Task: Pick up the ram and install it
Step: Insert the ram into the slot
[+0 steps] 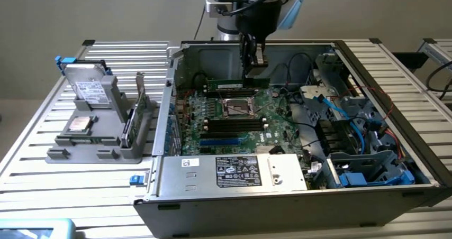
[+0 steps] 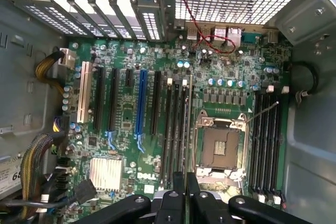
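Note:
My gripper (image 1: 255,69) hangs inside the open computer case, shut on the ram (image 1: 238,83). The ram is a narrow green stick held level above the motherboard (image 1: 268,136), just behind the CPU socket (image 1: 238,106). In the wrist view the gripper (image 2: 186,178) has its two dark fingers (image 2: 177,187) pressed together. The ram (image 2: 188,114) runs out from them edge-on as a thin strip. It lies over the black memory slots (image 2: 176,124) beside the CPU socket (image 2: 220,148). A second group of black slots (image 2: 265,140) lies on the socket's other side.
The case walls (image 1: 177,70) surround the board, with the power supply (image 1: 233,170) at the front and cables and blue drive bays (image 1: 367,144) at the exterior view's right. On the table at the left, a grey holder (image 1: 95,144) carries a hard drive (image 1: 92,88) and a bracketed green card (image 1: 137,112).

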Motion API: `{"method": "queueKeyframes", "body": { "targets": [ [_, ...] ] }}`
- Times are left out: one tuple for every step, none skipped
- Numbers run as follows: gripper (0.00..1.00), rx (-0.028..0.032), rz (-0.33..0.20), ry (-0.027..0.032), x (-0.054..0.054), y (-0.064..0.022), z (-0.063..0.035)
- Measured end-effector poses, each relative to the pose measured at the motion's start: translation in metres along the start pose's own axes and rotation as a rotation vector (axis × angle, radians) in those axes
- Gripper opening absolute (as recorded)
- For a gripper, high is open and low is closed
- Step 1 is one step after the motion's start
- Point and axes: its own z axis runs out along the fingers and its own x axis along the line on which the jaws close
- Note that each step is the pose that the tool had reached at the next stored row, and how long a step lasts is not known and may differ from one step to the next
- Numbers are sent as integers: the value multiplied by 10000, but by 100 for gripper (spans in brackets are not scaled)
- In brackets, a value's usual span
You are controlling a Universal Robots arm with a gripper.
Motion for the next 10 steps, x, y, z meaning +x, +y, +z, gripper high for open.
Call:
{"method": "queueKeyframes", "body": {
  "targets": [
    [13, -1, -1, 6, 0, 0, 0],
    [13, 0, 0, 4, 0, 0, 8],
    [13, 0, 0, 4, 0, -1, 23],
    [13, 0, 4, 6, -1, -1, 41],
    [13, 0, 7, 4, -2, -2, 60],
    [13, 0, 12, 5, -2, -2, 76],
    [13, -1, 18, 6, -3, -3, 95],
    [13, 0, 27, 3, -4, -3, 107],
    [13, -2, 28, 5, -4, -3, 108],
    [13, -2, 29, 6, -4, -3, 108]
  ]
}}
